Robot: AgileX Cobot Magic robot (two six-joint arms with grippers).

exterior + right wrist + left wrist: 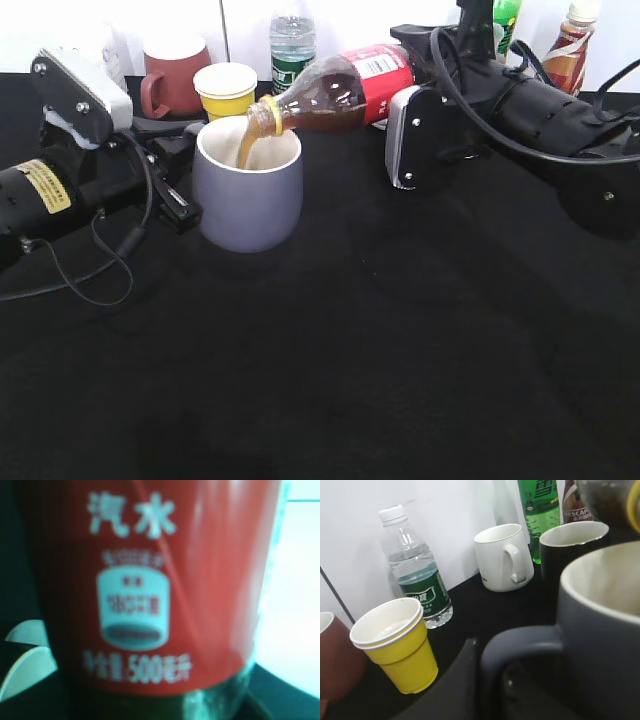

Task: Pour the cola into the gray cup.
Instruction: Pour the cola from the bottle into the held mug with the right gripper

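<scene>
Nearest the camera, a bare black table (330,380) is seen, and further back the gray cup (248,190) is held upright above it by the left gripper. The cola (340,92) is held tipped over, almost lying flat, with its open mouth just above the cup's rim, and a brown stream is being poured into the white inside. So the pouring step is judged to be in hand right now. The bottle is held around its red label by the right gripper (405,135), and in the right wrist view the label (150,585) fills nearly the whole picture, so the claw is taken to be pinched on the bottle. The left gripper (175,175) is placed beside the cup at its handle (520,645); one dark finger (462,680) is seen next to the handle, and this claw is pressed together on it. Behind the cup, a yellow cup (226,90), a dark red mug (172,78) and a water bottle (292,45) are stood near the wall. Next, the bottle should be kept steady over the cup until enough is poured, then tipped back upright slowly so that nothing is spilled on the table.
</scene>
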